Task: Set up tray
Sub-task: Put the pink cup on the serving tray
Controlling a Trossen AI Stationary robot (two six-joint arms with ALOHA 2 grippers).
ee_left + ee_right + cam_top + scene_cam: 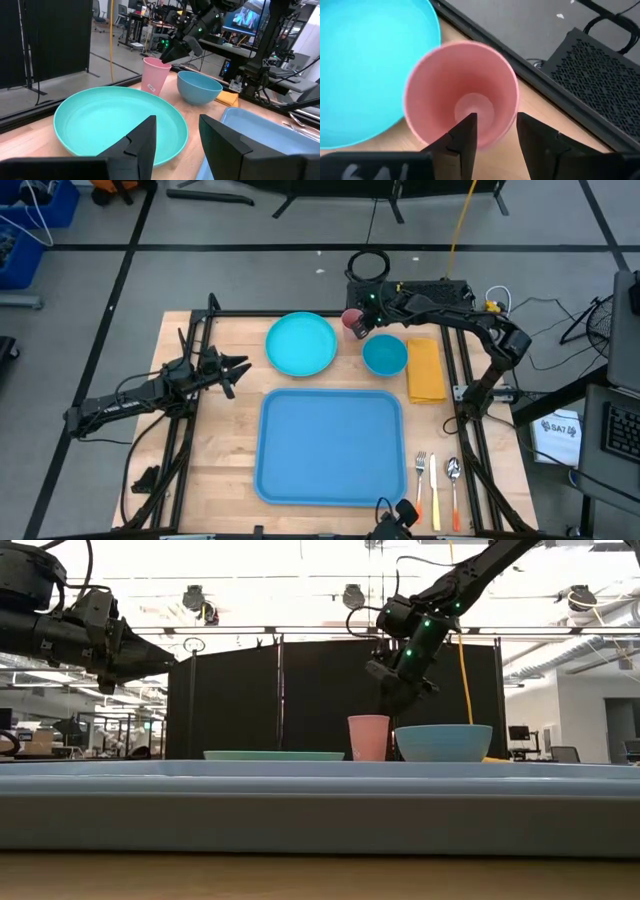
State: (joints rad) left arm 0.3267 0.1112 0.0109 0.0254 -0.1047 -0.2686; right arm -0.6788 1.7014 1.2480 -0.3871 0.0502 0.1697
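Smooth plastic tray on matt wooden table.

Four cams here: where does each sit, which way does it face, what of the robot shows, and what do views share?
High: overhead, straight down on tray; both arms show.
Low: table height, level across tray rim at pink cup; both arms enter from above.
Left wrist: past the left gripper, open, toward turquoise plate; right arm beyond.
Right wrist: down into the cup; right gripper straddles its rim.
Shared: the cup appears in all four.

A robotics lab: black partition screens, monitors on desks, ceiling lights and floor cables around the workbench.
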